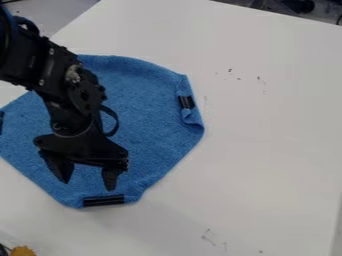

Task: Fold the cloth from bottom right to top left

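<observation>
Where the left part of the white, flat worktop shows, a blue, finely textured fabric cloth lies spread out, its left side running past the edge of the camera view. Its outline is many-sided, with a blunt lower end and a narrow, rumpled fold along its right side. A short black ribbed strip sits at that right side, just above a small bunched bit of fabric, and another black ribbed strip lies flat along the bottom end. Part of a dark piece shows at the cloth's left, cut by the view's edge. Over the lower part of the cloth hangs the black two-finger gripper, its fingers spread well apart and pointing down, with nothing held between them; whether the tips touch the fabric I cannot tell. The black robot arm comes in from the upper left and covers some of the cloth, a thin black loop standing out from its side. Small dark marks speckle the worktop near its upper edge and toward the bottom. At the lower left corner of the view is an orange-yellow, ragged-edged object, and dark, indistinct objects stand beyond the worktop's upper right edge.
</observation>
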Action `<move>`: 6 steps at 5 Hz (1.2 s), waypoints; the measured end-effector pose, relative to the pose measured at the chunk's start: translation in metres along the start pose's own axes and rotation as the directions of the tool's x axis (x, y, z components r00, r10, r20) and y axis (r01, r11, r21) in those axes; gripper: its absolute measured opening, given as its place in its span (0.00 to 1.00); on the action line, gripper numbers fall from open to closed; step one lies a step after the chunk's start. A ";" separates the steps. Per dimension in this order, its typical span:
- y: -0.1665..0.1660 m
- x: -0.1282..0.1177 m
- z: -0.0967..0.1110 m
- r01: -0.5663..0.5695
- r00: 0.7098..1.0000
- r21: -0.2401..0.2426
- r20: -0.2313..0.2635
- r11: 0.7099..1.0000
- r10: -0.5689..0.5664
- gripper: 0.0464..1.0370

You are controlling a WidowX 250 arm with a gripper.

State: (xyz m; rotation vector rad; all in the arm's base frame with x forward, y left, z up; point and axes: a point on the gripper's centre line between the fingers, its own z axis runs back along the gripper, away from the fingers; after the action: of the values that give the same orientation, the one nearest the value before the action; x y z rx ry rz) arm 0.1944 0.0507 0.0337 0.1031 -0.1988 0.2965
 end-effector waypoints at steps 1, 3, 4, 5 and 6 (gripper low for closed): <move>-0.007 -0.007 -0.003 -0.003 1.000 -0.020 -0.031 1.000 0.003 0.96; -0.020 -0.016 -0.015 -0.008 0.997 -0.062 -0.083 0.998 0.003 0.96; -0.025 -0.018 -0.024 -0.007 0.994 -0.064 -0.108 0.998 0.000 0.96; -0.026 -0.015 -0.027 -0.016 0.995 -0.066 -0.099 0.998 0.010 0.96; -0.027 -0.011 -0.030 -0.031 0.997 -0.073 -0.066 0.997 0.026 0.92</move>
State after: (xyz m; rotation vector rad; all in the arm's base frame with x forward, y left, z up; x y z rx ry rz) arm 0.1981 0.0259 0.0003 0.0174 -0.1464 0.3198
